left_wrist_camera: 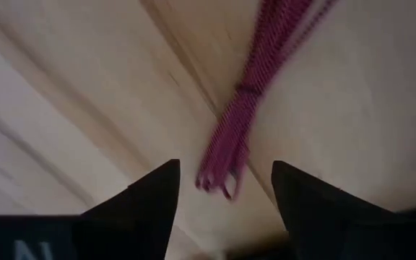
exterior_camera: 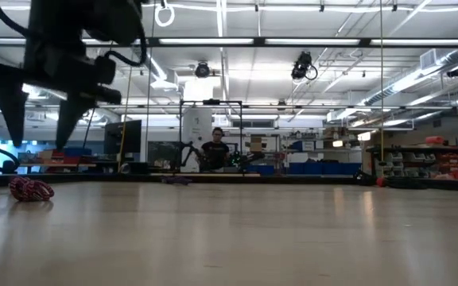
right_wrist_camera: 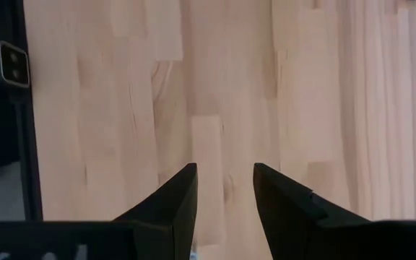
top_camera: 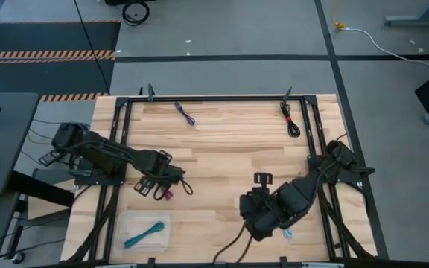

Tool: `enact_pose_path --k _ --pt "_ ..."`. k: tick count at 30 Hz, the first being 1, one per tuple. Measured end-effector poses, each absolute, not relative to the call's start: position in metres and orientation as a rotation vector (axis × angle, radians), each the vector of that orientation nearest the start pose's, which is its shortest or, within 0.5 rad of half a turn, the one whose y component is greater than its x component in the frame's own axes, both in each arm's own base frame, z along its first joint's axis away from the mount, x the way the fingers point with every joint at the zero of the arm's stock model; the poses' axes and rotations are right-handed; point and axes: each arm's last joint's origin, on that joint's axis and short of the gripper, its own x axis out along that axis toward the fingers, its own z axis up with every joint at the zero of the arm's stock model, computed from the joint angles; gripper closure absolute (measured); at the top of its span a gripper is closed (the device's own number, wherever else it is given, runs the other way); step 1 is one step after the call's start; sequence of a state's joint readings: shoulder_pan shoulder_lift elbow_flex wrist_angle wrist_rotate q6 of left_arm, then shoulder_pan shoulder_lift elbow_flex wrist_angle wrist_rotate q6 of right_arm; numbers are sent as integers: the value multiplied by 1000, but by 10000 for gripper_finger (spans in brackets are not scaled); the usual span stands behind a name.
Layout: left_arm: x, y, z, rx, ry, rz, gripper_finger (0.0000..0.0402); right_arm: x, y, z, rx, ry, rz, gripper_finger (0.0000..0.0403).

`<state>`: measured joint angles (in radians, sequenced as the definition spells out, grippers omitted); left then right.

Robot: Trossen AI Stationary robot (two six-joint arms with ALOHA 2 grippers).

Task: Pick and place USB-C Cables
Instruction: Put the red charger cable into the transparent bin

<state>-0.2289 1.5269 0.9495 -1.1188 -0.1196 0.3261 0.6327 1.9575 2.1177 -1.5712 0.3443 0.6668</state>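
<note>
Maroon-red cable (left_wrist_camera: pixel 230 141) between open left end effector (left_wrist_camera: pixel 224 189) fingers, apparently ungrasped.

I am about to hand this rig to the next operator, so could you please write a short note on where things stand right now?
Left gripper: open, poised over the maroon-red cable, which lies loose on the table between its fingers; not yet gripped.
Right gripper: open, holding nothing, above bare wood at the near right.
Done: the teal cable lies in the clear tray at the near left.
Left: the maroon-red cable, the purple cable at the far edge, the black cable at the far right, and the light blue cable, partly hidden beside the right arm.
</note>
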Motion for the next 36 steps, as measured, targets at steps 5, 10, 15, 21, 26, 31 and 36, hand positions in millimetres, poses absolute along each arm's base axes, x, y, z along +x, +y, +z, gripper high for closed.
enact_pose_path --k 5,10,15,21,26,31,36 --pt "235 -41 167 520 1711 -364 164 295 218 343 -89 1261 -185 260" --pt "237 -41 155 433 1739 -375 165 292 222 343 -98 1268 -165 260" --pt "238 -46 146 437 1716 -391 168 293 221 343 -149 1234 -184 260" --pt "234 -50 129 413 1701 -332 175 294 219 344 -202 1217 -179 260" --pt "241 -56 138 388 1715 -251 293 296 216 344 -277 1217 -144 260" --pt "247 -58 158 294 1754 -137 379 300 210 344 -289 1223 -145 260" --pt "248 -63 208 266 1904 8 379 300 211 345 -290 1222 -144 260"
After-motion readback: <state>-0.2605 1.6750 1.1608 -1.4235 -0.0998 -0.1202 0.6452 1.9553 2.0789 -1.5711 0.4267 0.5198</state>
